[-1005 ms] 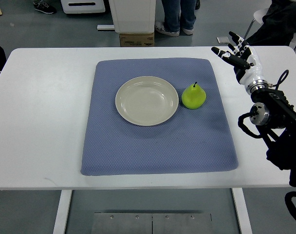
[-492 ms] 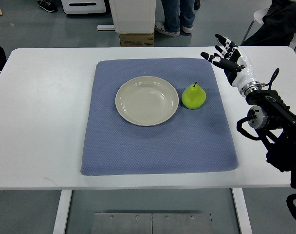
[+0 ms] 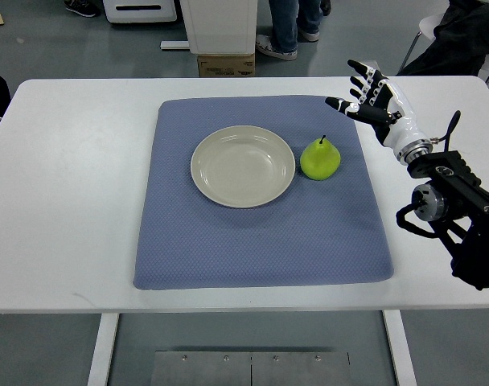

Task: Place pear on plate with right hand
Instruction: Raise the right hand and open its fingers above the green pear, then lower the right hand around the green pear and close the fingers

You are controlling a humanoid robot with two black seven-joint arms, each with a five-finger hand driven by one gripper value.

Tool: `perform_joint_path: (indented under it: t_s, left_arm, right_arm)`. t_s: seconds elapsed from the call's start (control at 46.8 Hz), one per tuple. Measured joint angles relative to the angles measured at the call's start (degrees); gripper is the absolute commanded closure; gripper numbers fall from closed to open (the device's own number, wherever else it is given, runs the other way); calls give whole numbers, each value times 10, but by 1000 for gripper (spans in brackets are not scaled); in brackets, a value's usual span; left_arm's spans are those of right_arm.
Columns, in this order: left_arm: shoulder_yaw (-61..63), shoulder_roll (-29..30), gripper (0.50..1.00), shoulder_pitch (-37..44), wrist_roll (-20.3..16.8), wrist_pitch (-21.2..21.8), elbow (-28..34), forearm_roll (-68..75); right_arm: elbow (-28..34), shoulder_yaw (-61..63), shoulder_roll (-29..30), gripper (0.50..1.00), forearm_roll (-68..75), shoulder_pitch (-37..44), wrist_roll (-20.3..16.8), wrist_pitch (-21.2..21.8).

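A green pear (image 3: 319,158) stands upright on the blue mat (image 3: 260,241), just right of the cream plate (image 3: 243,166) and nearly touching its rim. The plate holds nothing. My right hand (image 3: 363,91) is open with fingers spread, above the mat's far right corner, up and to the right of the pear and apart from it. Its arm (image 3: 437,185) comes in from the right edge. The left arm is out of view.
The mat lies on a white table (image 3: 67,193). A person's legs and shoes (image 3: 293,28) stand beyond the far edge, next to a cardboard box (image 3: 226,64) and a white cabinet (image 3: 219,24).
My right hand has moved left, from beside the mat's far right corner to over it, closer to the pear. The pear and plate have not moved.
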Motion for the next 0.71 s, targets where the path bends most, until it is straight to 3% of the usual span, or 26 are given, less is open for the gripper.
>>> perform_joint_path:
  t_s: [0.706]
  left_arm:
    - [0, 0, 500, 0, 0, 0, 0, 0]
  right_arm:
    - [16, -95, 0, 500, -4, -10, 46, -6]
